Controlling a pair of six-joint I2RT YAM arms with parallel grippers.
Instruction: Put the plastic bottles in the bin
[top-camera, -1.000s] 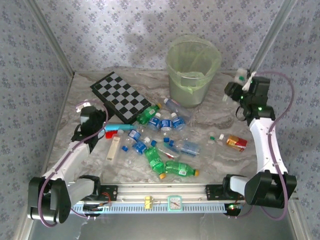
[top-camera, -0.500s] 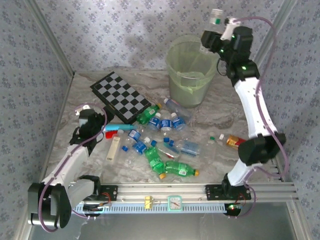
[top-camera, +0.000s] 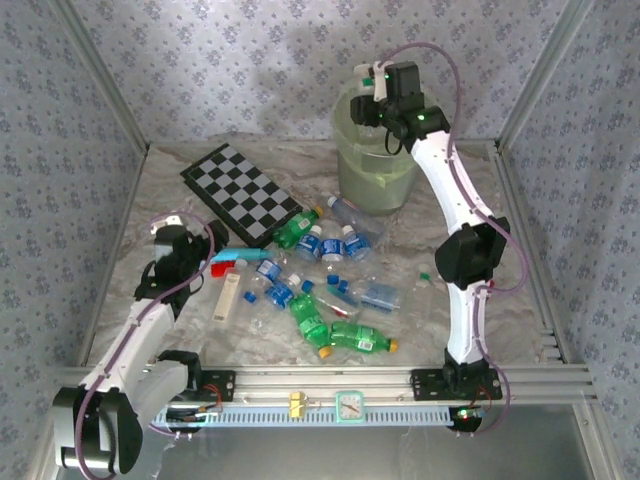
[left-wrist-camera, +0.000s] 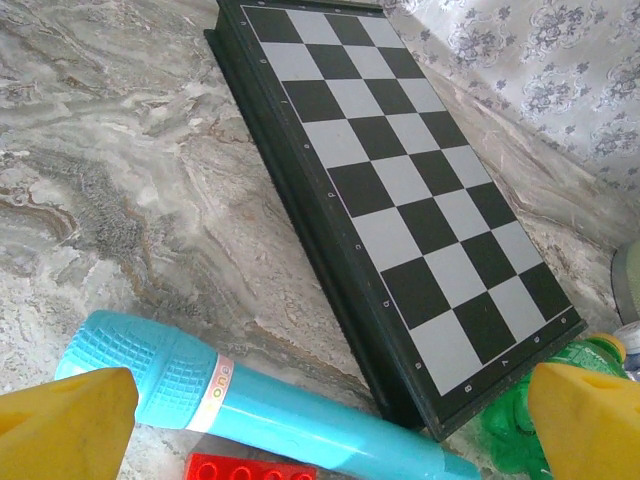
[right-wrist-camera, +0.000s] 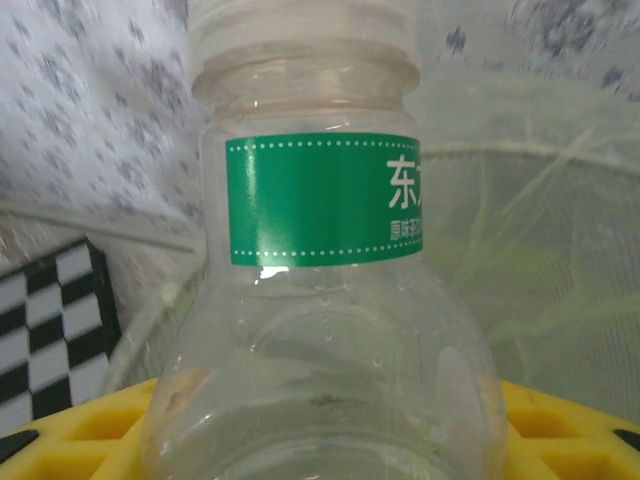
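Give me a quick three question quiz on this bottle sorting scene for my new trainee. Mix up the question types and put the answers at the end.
1. True or false: the right gripper is shut on a clear bottle up by the bin.
2. What colour is that bottle's label? A blue, B green, C red.
3. Fill in: the open left gripper points toward a black-and-white ____.
Key: 1 true; 2 B; 3 checkered board.
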